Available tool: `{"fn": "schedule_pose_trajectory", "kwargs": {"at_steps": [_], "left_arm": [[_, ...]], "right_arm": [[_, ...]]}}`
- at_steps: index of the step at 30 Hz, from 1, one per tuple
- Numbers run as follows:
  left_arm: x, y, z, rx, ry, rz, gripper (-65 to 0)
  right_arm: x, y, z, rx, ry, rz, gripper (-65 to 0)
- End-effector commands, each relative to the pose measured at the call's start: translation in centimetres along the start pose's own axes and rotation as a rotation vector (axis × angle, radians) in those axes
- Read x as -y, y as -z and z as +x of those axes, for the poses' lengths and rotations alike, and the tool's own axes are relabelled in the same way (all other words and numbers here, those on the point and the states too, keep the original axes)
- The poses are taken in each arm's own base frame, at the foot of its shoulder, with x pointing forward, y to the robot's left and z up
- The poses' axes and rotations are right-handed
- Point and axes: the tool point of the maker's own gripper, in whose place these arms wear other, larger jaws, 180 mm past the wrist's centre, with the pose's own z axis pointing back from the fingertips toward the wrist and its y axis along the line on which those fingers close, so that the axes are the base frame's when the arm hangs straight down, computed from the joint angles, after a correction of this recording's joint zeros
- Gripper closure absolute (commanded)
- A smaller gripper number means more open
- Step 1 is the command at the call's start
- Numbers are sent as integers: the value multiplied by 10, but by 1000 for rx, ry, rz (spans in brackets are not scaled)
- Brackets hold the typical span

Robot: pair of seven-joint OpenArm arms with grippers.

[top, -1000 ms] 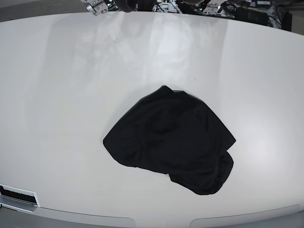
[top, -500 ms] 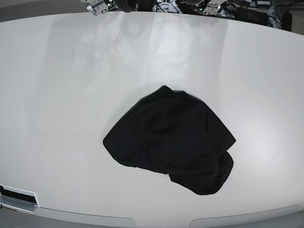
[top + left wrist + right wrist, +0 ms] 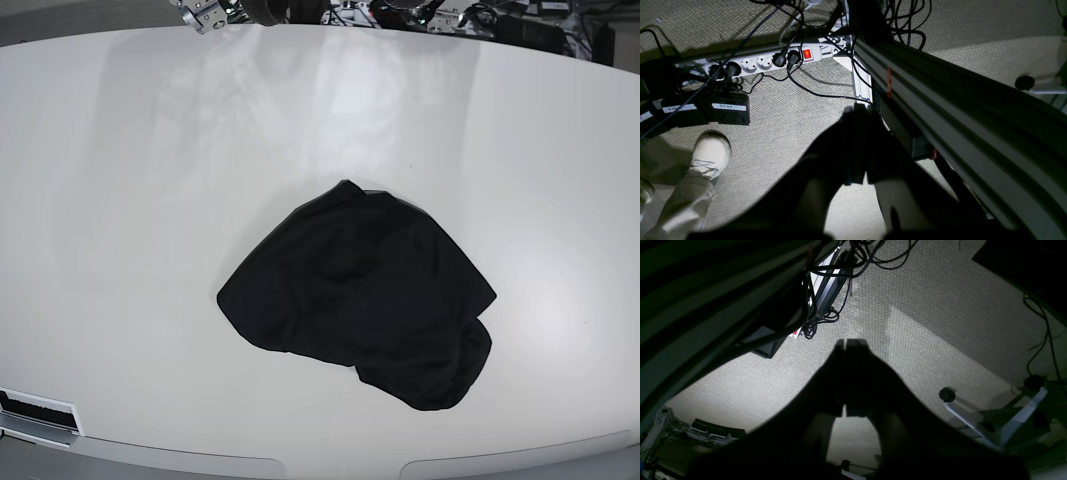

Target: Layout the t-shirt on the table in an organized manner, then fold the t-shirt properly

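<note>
Black t-shirt lies crumpled in a rumpled heap on the white table, a little toward its near edge, with neither gripper anywhere near it. The left gripper and right gripper both hang over carpeted floor, their dark fingers pressed together on nothing.

T-shirt: soft matt black cloth, lying rumpled. Table: smooth glossy white top, throwing back pale reflections. Floor carpet: showing rough woven grey. Frame rail: looking like ribbed dull metal.
</note>
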Motion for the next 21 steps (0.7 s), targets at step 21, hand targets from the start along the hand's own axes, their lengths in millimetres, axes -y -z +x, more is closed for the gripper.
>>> {"fn": "schedule_pose_trajectory", "kwargs": {"at_steps": [21], "left_arm": [[16,-19,-68,-243,111,-53,0]], "right_arm": [[2,-10,-53,-194,-60,-21,0]]}}
